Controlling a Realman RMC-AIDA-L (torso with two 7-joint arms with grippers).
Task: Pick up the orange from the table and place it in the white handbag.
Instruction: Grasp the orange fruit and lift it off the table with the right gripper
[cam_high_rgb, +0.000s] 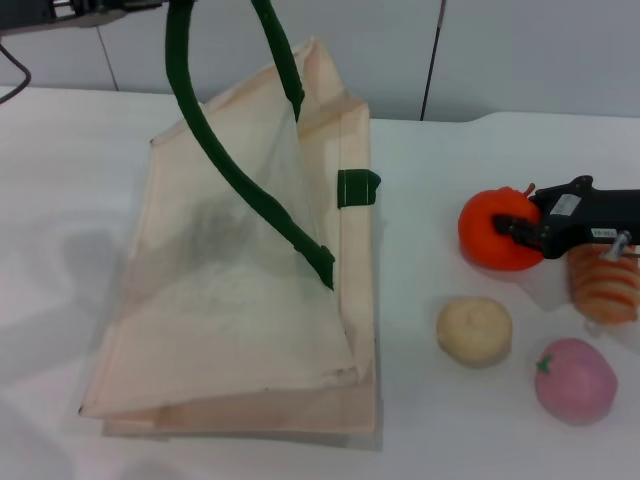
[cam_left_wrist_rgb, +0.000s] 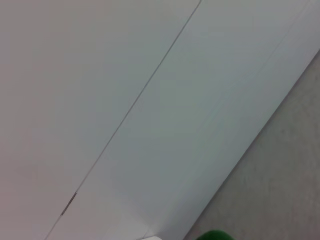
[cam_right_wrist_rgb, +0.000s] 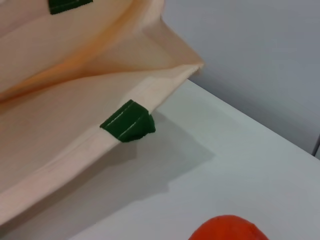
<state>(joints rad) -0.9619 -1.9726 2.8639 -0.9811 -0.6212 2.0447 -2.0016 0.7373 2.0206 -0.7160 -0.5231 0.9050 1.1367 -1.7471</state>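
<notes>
The orange (cam_high_rgb: 492, 232) lies on the white table (cam_high_rgb: 60, 200) at the right, and its top shows in the right wrist view (cam_right_wrist_rgb: 227, 229). My black right gripper (cam_high_rgb: 518, 228) reaches in from the right and is against the orange's right side. The white handbag (cam_high_rgb: 240, 300) lies in the middle, its upper side pulled up into a tent by a dark green handle (cam_high_rgb: 215, 140) that rises out of the top of the head view. A part of my left arm (cam_high_rgb: 100, 10) shows at that top edge. A green bit (cam_left_wrist_rgb: 215, 235) shows in the left wrist view.
A striped orange-and-cream oblong item (cam_high_rgb: 604, 282) lies just below the right gripper. A cream round item (cam_high_rgb: 474, 330) and a pink round fruit (cam_high_rgb: 575, 380) lie nearer the front right. A grey wall (cam_high_rgb: 520, 50) stands behind the table.
</notes>
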